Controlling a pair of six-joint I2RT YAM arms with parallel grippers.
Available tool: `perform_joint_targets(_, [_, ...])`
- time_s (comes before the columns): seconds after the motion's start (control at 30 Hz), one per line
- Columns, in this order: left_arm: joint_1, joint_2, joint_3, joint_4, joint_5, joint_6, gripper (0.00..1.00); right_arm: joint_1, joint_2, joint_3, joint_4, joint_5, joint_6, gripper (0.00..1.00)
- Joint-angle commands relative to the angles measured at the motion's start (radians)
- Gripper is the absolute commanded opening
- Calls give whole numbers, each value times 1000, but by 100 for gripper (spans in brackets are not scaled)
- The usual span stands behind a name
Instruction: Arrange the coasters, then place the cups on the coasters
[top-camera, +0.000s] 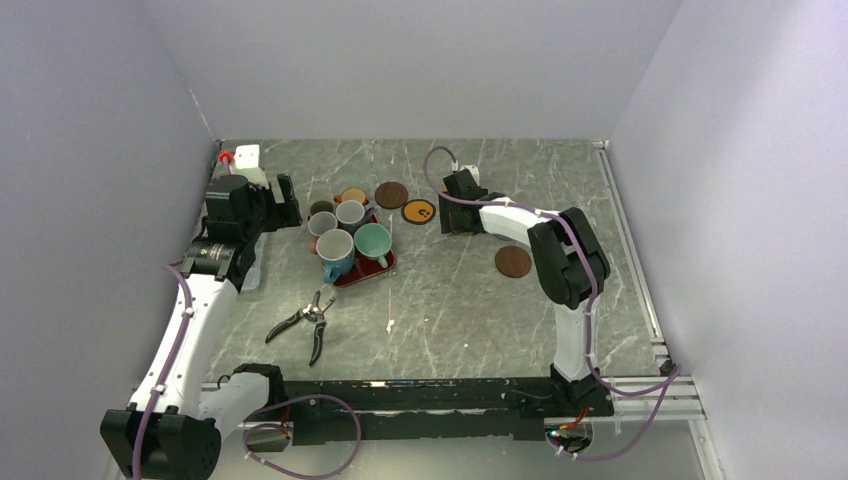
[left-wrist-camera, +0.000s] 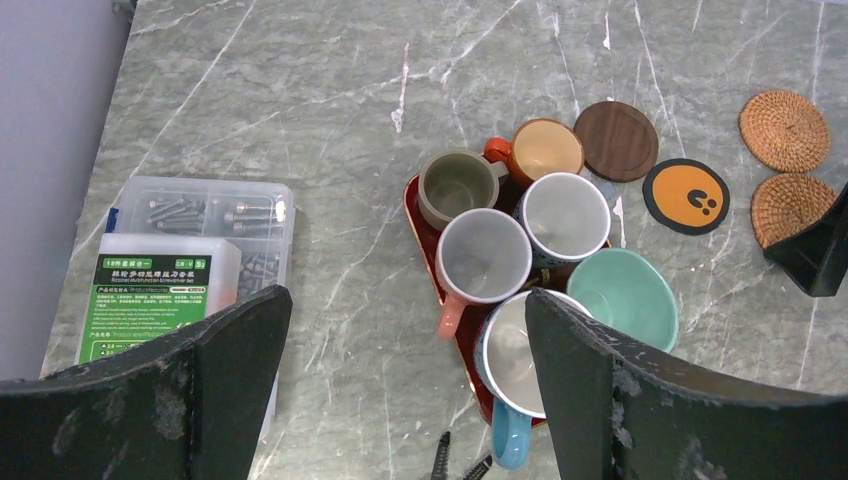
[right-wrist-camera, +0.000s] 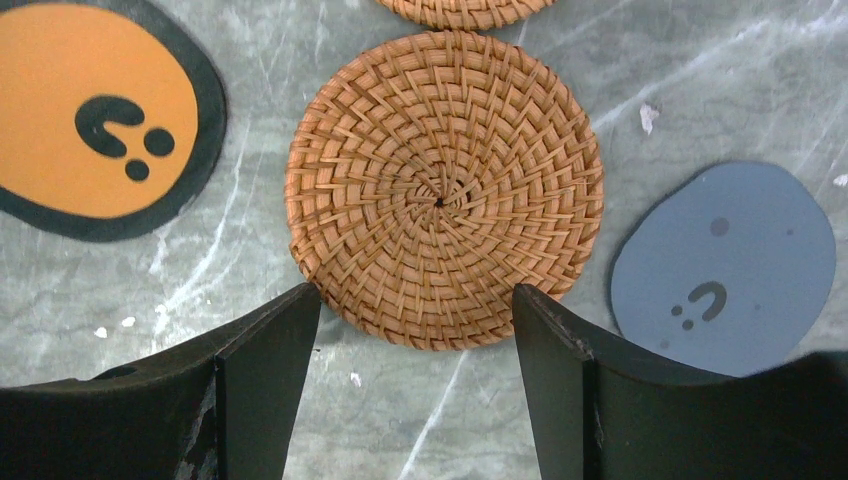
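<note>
Several cups stand packed on a red tray (left-wrist-camera: 420, 235): olive (left-wrist-camera: 458, 187), orange-brown (left-wrist-camera: 545, 150), grey-white (left-wrist-camera: 565, 215), pink-handled white (left-wrist-camera: 483, 255), blue (left-wrist-camera: 520, 350) and teal (left-wrist-camera: 625, 297). My left gripper (left-wrist-camera: 408, 330) hovers open just left of them, holding nothing. My right gripper (right-wrist-camera: 415, 320) is open low over a woven orange coaster (right-wrist-camera: 445, 190), its fingertips at the coaster's near edge. A black coaster with an orange face (right-wrist-camera: 95, 115) lies to its left, a blue coaster (right-wrist-camera: 723, 268) to its right, and a second woven one (right-wrist-camera: 465, 10) beyond. Dark brown coasters (top-camera: 391, 194) (top-camera: 513, 261) lie apart on the table.
Pruning shears (top-camera: 305, 322) lie on the table in front of the tray. A clear plastic box of screws (left-wrist-camera: 190, 250) sits left of the tray under my left arm. A white device (top-camera: 246, 156) is part of my left arm's wrist. Walls close in the table's left, back and right.
</note>
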Motion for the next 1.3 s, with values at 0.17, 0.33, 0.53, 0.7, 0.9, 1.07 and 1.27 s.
perform_joint_targets(0.17, [-3, -6, 7, 27, 16, 0, 94, -22, 97, 59, -27, -13, -25, 74])
perform_joint_targets(0.33, [-3, -5, 7, 27, 20, -1, 94, -31, 109, 76, -23, -21, -30, 74])
perform_joint_targets(0.53, [-3, -5, 7, 27, 19, -3, 94, -34, 103, 97, -13, -51, -46, 74])
perform_joint_targets(0.7, [-3, -4, 7, 26, 17, -4, 94, -34, 62, 107, 8, -107, -76, 77])
perform_joint_targets(0.9, [-3, -7, 6, 28, 14, -5, 94, -34, 1, 128, 38, -194, -124, 85])
perform_joint_targets(1.07, [-3, -7, 4, 30, 16, -6, 94, -35, -95, 103, 82, -251, -135, 94])
perform_joint_targets(1.27, [-3, -9, 4, 29, 8, -4, 94, -36, -247, -2, 74, -211, -96, 100])
